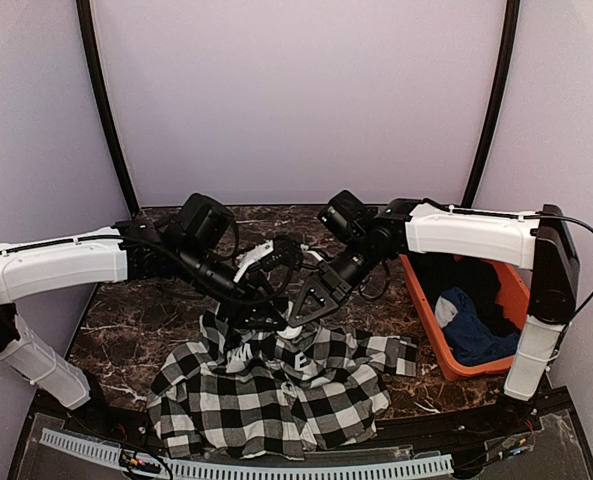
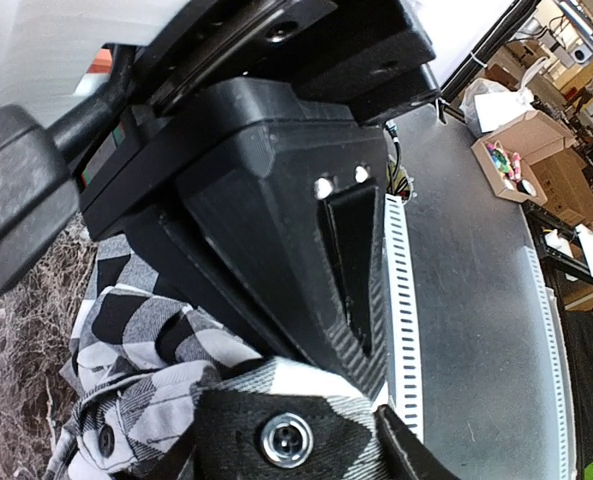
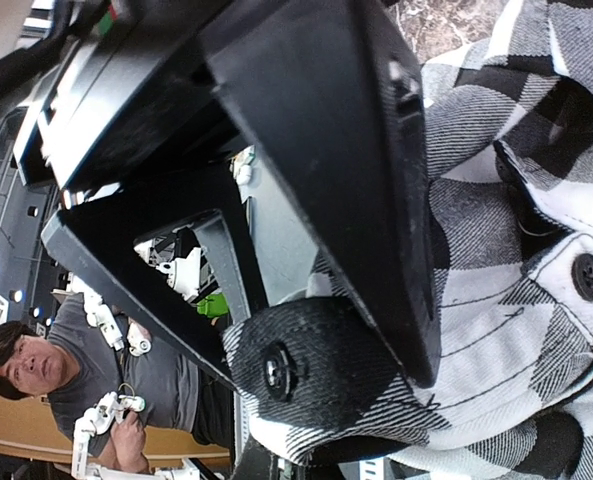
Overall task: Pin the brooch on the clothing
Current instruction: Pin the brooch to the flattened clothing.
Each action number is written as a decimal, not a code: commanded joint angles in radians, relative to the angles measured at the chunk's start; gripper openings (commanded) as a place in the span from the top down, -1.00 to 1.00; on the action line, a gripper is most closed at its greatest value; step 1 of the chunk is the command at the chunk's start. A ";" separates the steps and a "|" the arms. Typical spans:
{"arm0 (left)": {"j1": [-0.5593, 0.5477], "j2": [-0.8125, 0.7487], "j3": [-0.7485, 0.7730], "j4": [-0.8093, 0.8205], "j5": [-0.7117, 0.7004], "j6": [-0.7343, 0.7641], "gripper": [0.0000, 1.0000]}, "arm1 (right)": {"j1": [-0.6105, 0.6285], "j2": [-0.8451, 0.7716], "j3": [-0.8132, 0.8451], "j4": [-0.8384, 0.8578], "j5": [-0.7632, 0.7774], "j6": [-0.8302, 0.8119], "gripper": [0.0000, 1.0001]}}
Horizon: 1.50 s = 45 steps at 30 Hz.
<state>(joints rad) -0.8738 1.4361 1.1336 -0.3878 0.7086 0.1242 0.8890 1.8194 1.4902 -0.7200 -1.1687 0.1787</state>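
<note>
The black-and-white checked shirt (image 1: 276,395) lies crumpled at the table's front, with its upper edge lifted. My left gripper (image 1: 261,305) and right gripper (image 1: 301,315) meet over that lifted edge. In the left wrist view, my left gripper (image 2: 386,405) is closing on a fold of the shirt (image 2: 146,330), which carries a small round silver stud (image 2: 287,438). In the right wrist view, my right gripper (image 3: 321,380) is shut on the same dark fold of the shirt (image 3: 516,300), and the stud (image 3: 279,371) shows its round face. I cannot tell whether the stud is the brooch.
An orange bin (image 1: 446,355) stands at the right and holds a dark blue garment (image 1: 476,335). A white slotted strip (image 1: 276,468) runs along the front edge. The table is dark marble (image 1: 136,320).
</note>
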 commanded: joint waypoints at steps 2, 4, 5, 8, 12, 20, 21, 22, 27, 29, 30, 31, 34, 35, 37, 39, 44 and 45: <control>-0.023 0.037 0.019 -0.067 -0.123 0.040 0.02 | 0.005 -0.032 0.016 0.068 -0.052 0.001 1.00; -0.027 0.040 0.020 -0.072 -0.128 0.044 0.04 | 0.004 -0.035 0.019 0.069 -0.061 -0.001 1.00; -0.029 0.041 0.020 -0.072 -0.129 0.044 0.05 | 0.003 -0.036 0.019 0.070 -0.065 0.000 1.00; -0.032 0.042 0.020 -0.074 -0.133 0.045 0.07 | 0.000 -0.041 0.021 0.071 -0.072 0.001 1.00; -0.036 0.044 0.022 -0.080 -0.145 0.049 0.10 | -0.002 -0.045 0.021 0.073 -0.081 0.006 1.00; -0.054 0.048 0.036 -0.101 -0.178 0.060 0.12 | -0.001 -0.057 0.028 0.137 -0.139 0.065 1.00; -0.059 0.049 0.038 -0.103 -0.182 0.061 0.13 | -0.002 -0.059 0.026 0.151 -0.148 0.076 1.00; -0.061 0.052 0.040 -0.105 -0.184 0.061 0.13 | -0.001 -0.063 0.024 0.168 -0.154 0.089 1.00; -0.064 0.044 0.035 -0.097 -0.194 0.055 0.13 | -0.002 -0.098 -0.039 0.373 -0.176 0.237 1.00; -0.064 0.039 0.029 -0.083 -0.192 0.045 0.13 | -0.004 -0.118 -0.084 0.480 -0.178 0.331 1.00; -0.065 0.036 0.028 -0.076 -0.193 0.043 0.13 | -0.006 -0.127 -0.103 0.533 -0.177 0.368 1.00; -0.066 0.033 0.026 -0.073 -0.192 0.039 0.13 | -0.009 -0.135 -0.124 0.592 -0.179 0.415 1.00; -0.064 0.029 0.025 -0.069 -0.194 0.039 0.18 | -0.021 -0.159 -0.189 0.800 -0.190 0.566 1.00; -0.064 0.028 0.025 -0.070 -0.196 0.039 0.19 | -0.025 -0.165 -0.198 0.842 -0.189 0.598 1.00; -0.064 0.026 0.025 -0.074 -0.199 0.040 0.21 | -0.031 -0.169 -0.203 0.871 -0.187 0.626 1.00; -0.065 0.025 0.025 -0.081 -0.201 0.043 0.25 | -0.032 -0.170 -0.198 0.868 -0.179 0.632 1.00; -0.065 0.021 0.026 -0.100 -0.208 0.055 0.33 | -0.034 -0.169 -0.165 0.756 -0.171 0.557 1.00; -0.065 0.022 0.027 -0.107 -0.207 0.057 0.34 | -0.035 -0.164 -0.153 0.716 -0.172 0.520 1.00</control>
<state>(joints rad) -0.9184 1.4067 1.1809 -0.4210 0.5552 0.1623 0.8516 1.7302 1.2430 -0.1574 -1.2617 0.7578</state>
